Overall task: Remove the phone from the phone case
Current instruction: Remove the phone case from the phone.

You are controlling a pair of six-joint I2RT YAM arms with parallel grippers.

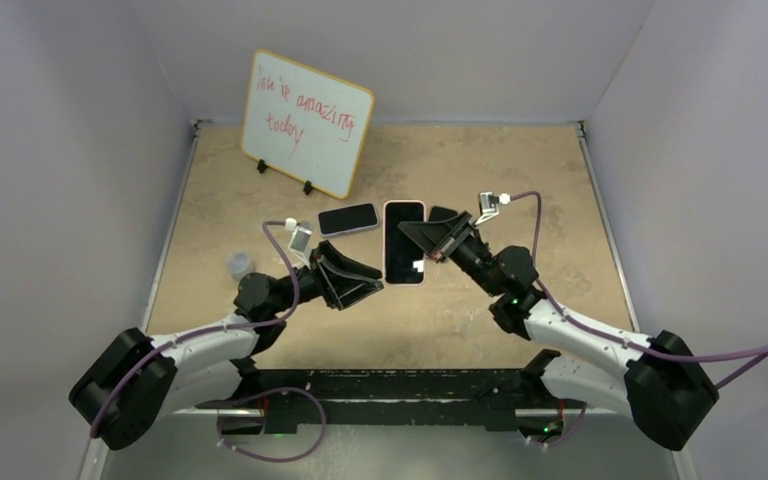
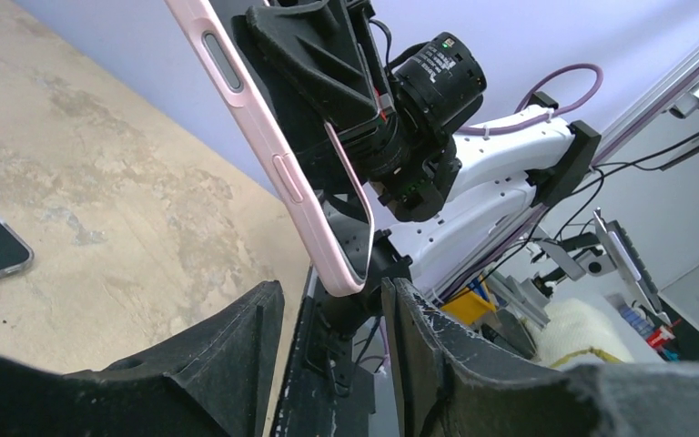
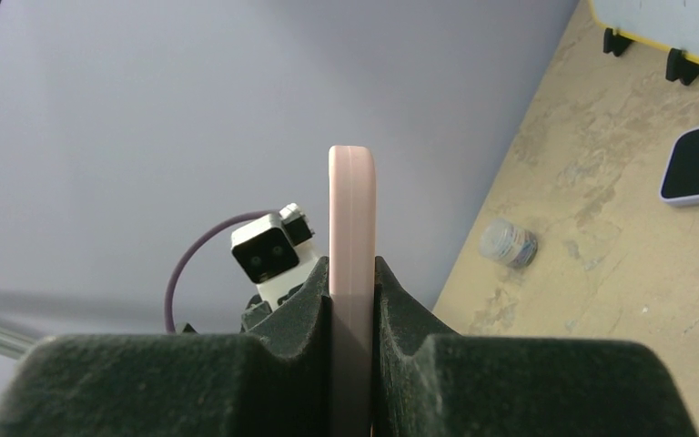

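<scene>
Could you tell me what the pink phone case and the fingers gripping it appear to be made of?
The pink case: probably soft silicone or rubbery plastic, matte, with rounded moulded edges. The right fingers: black, grainy, likely 3D-printed plastic or foam; unclear.

**A robot lab test booth**

Plain pale walls [image 1: 60, 150] box in a tan surface [image 1: 480, 160] on three sides, like a purpose-built booth. Two white-and-black arms, left [image 1: 200, 340] and right [image 1: 580, 335], are bolted to a black rail [image 1: 400, 385] at its near edge, with purple cables [image 1: 525, 194] looping off them. A whiteboard [image 1: 307, 122] with a red handwritten note leans at the back. Beyond the booth, the left wrist view shows a metal frame [image 2: 664, 88], loose wiring and cluttered gear [image 2: 614, 250].
</scene>
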